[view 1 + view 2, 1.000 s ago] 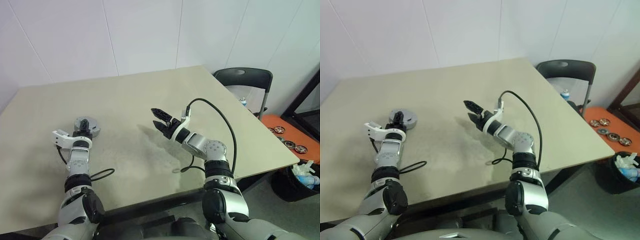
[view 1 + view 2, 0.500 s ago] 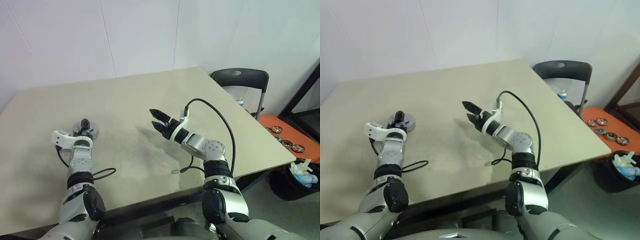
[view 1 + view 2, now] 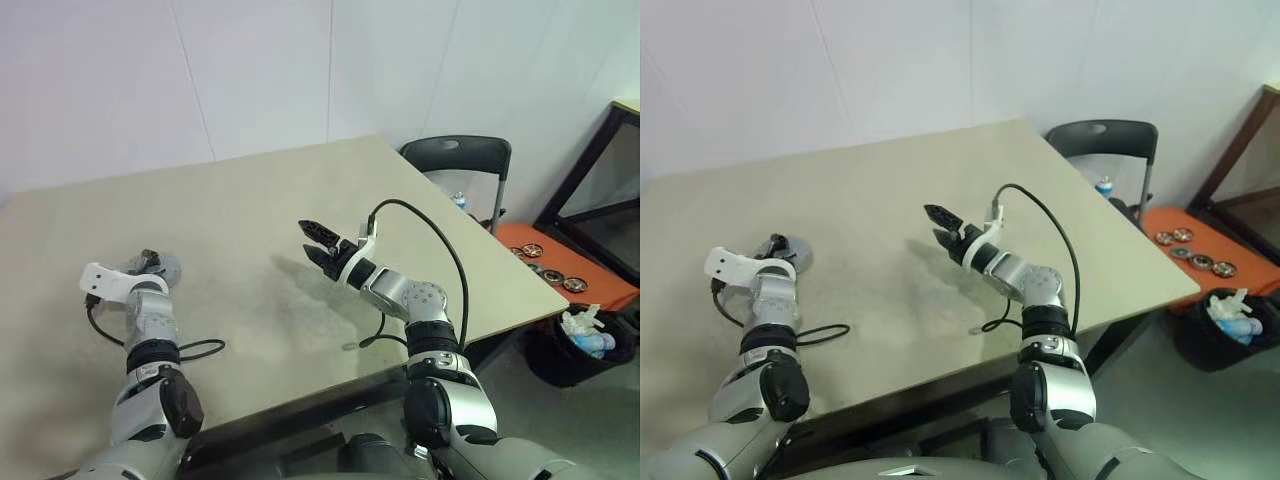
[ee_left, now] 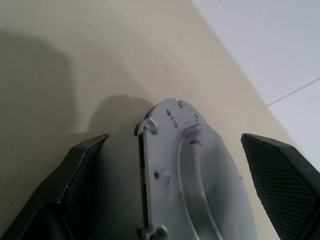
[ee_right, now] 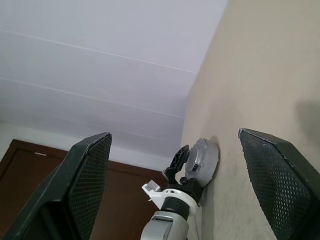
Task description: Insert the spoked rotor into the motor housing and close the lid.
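One closed motor housing (image 4: 190,195) on the bench (image 3: 300,210).
One lid caps it; left claw (image 4: 180,180) spread around it, right claw (image 3: 315,243) released, aloft. No legible writing.

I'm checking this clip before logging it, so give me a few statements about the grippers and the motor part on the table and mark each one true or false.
1. The left gripper is open, a finger on either side of the lid. True.
2. The right gripper is clamped on the lid. False: it is open and holds nothing, above bare table.
3. The lid lies on the chair. False: it sits on the table at the left gripper.
4. Small round parts lie on the orange surface beyond the table. True.
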`<state>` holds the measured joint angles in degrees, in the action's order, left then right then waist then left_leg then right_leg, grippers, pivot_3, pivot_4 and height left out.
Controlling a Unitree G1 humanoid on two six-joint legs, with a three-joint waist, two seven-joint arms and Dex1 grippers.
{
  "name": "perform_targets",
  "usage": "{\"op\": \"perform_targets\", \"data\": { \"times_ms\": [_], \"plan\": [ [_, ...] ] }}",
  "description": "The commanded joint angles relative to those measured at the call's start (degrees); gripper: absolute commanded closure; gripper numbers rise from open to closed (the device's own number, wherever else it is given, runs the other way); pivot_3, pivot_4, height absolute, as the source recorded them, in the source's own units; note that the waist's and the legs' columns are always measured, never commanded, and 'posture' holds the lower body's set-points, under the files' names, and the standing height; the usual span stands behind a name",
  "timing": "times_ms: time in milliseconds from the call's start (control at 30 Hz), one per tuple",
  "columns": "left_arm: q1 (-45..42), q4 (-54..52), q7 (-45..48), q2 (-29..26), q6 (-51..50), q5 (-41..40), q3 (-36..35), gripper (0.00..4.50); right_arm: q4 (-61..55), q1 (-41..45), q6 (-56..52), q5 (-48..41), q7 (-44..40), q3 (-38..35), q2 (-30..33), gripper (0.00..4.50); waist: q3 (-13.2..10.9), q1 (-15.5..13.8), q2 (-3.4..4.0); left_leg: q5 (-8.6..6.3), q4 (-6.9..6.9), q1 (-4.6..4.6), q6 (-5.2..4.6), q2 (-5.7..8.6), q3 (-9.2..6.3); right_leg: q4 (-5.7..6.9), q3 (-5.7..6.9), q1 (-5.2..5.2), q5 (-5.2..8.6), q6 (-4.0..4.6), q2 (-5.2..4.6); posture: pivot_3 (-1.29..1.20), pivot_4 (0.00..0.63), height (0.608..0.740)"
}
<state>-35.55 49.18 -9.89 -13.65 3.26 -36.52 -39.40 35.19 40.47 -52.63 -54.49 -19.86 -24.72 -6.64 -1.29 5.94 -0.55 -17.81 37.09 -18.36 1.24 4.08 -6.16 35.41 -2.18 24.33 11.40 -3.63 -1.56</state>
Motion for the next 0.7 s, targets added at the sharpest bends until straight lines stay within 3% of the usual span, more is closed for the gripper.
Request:
{"op": "perform_targets", "data": {
  "times_ms": [33, 367, 500, 700],
  "plan": [
    [2.39, -0.32, -6.47, -2.06, 0.40, 2.04, -1.26, 0.05, -0.18, 2.69, 0.52, -0.23, -1.20, 0.51, -1.04, 0.26, 0.00, 0.05, 0.00, 0.00, -0.01, 0.00, 0.00, 0.00, 0.00, 0.00, 0.00, 0.00, 0.00, 0.00, 0.00, 0.00, 0.000, 0.740],
    [5.78, -9.56, -10.64, -0.14, 0.89, 7.57, 2.88, 0.05, 0.09, 2.62, 0.50, 0.24, -2.42, 1.08, -0.91, 0.26, 0.00, -0.77, -0.01, -0.01, -0.03, -0.11, 0.00, 0.04, -0.01, -0.08, 0.00, 0.07, 0.00, 0.00, -0.04, 0.00, 0.000, 0.740],
    [6.79, -12.83, -2.82, -0.35, 2.65, 8.99, 6.27, 0.05, -1.07, 2.10, 0.85, 1.39, -3.50, 2.63, -0.46, 0.26, -0.01, -2.02, -0.04, -0.01, -0.01, -0.14, 0.00, 0.07, -0.02, -0.10, 0.01, 0.08, 0.00, -0.01, -0.05, 0.00, 0.000, 0.740],
    [9.69, -21.34, 19.51, -2.08, 3.95, 8.34, 12.66, 0.05, -6.93, -0.61, 5.00, 8.29, -7.48, 9.80, 1.67, 0.26, -0.02, -3.40, -0.05, 0.00, 0.03, -0.36, 0.00, 0.10, -0.10, -0.22, 0.16, 0.17, 0.00, 0.00, -0.10, 0.00, 0.000, 0.740]
  ]
}}
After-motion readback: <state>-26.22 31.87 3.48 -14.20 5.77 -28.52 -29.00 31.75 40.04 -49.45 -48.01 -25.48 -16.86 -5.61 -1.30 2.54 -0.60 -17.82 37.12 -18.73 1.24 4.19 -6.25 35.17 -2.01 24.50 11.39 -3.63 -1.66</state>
